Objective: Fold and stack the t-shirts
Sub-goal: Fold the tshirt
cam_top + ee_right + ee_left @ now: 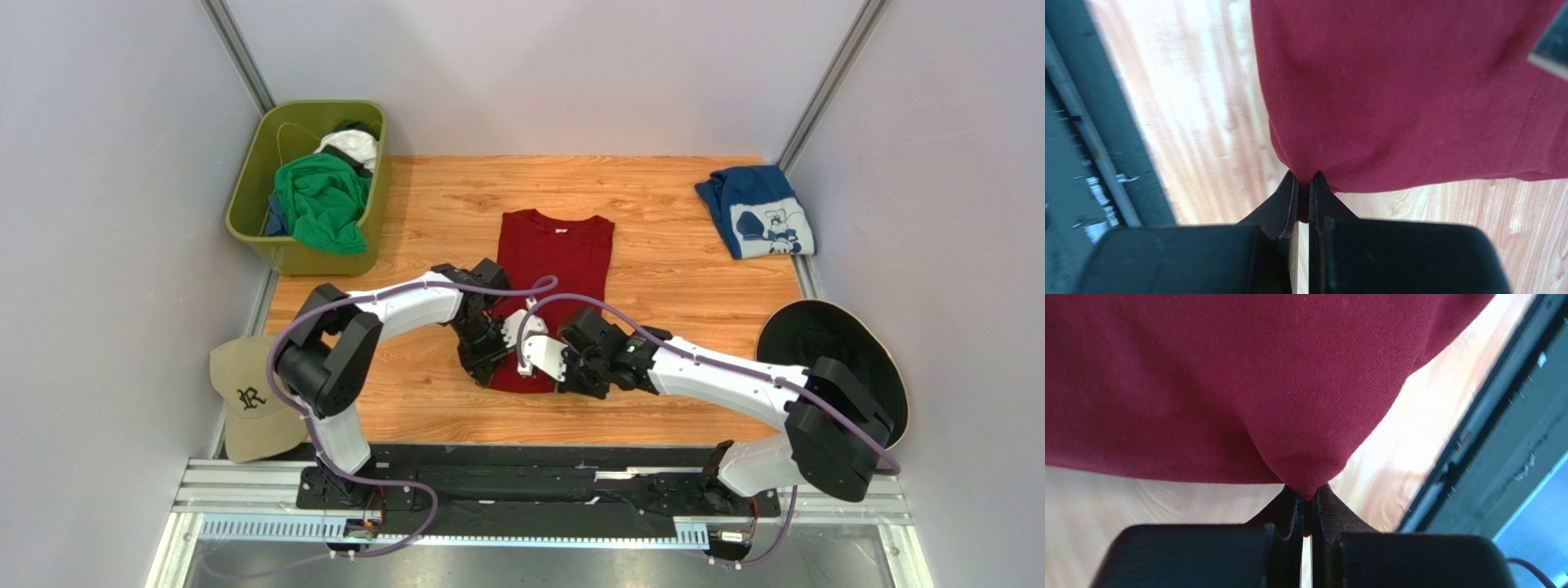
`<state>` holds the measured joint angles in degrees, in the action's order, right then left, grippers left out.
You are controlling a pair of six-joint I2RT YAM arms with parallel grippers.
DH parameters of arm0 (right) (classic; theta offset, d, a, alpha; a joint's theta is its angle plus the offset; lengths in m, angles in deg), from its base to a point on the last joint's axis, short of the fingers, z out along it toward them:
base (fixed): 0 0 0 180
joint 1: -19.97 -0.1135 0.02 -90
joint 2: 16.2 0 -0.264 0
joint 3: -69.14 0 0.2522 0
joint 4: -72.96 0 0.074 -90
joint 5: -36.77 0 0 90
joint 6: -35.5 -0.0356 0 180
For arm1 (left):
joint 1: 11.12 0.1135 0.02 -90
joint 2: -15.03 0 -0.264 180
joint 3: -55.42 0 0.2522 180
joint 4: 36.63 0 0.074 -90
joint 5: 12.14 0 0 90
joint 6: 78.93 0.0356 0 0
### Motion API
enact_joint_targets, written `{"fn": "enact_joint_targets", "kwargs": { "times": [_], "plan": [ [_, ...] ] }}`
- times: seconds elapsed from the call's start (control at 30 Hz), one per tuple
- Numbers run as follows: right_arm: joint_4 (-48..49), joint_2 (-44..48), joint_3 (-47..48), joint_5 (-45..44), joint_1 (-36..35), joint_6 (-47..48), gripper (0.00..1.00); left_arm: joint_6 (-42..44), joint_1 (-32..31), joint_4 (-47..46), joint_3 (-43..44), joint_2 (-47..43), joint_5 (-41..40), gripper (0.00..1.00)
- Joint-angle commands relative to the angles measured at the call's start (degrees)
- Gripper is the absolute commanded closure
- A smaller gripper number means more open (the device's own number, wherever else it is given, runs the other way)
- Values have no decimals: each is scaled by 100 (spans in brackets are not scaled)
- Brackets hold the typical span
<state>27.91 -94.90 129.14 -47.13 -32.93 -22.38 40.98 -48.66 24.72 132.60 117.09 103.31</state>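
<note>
1. At the near middle of the counter [405, 410], the dark red t-shirt [555, 263] lies flat, collar far, hem near.
2. The left fingers [1300, 508] are clamped shut on its near-left hem corner.
3. The right fingers [1298, 197] pinch the near-right corner, probably so that both corners lift evenly for a fold toward the collar.
4. The navy t-shirt [757, 211] lies folded far right, and the green t-shirt [321, 199] sits in the bin [249, 184] far left.

My right gripper [1305, 185] pinches a corner of the dark red t-shirt [1413, 92] — fingers closed tight on the cloth, wooden table [1198, 110] beneath, black frame [1069, 184] at left.
</note>
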Motion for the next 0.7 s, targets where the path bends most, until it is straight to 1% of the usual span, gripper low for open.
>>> {"fn": "enact_joint_targets", "kwargs": {
  "times": [0.0,0.1,0.2,0.43,0.47,0.67],
  "plan": [
    [-334,416,210,101,-185,-381,100,41,-34,355,-250,-599,328,100],
    [-431,548,280,13,-229,-461,100,59,-34,391,-286,-854,329,100],
    [-492,601,368,-145,-229,-443,100,59,-34,461,-129,-1021,259,100],
    [-615,557,877,-602,-212,-277,100,111,-25,567,434,-943,83,100],
    [-615,548,939,-811,-194,-242,100,129,-25,567,495,-925,13,100],
    [-668,513,1352,-1067,-27,-4,100,155,89,611,979,-960,-128,100]
  ]
}}
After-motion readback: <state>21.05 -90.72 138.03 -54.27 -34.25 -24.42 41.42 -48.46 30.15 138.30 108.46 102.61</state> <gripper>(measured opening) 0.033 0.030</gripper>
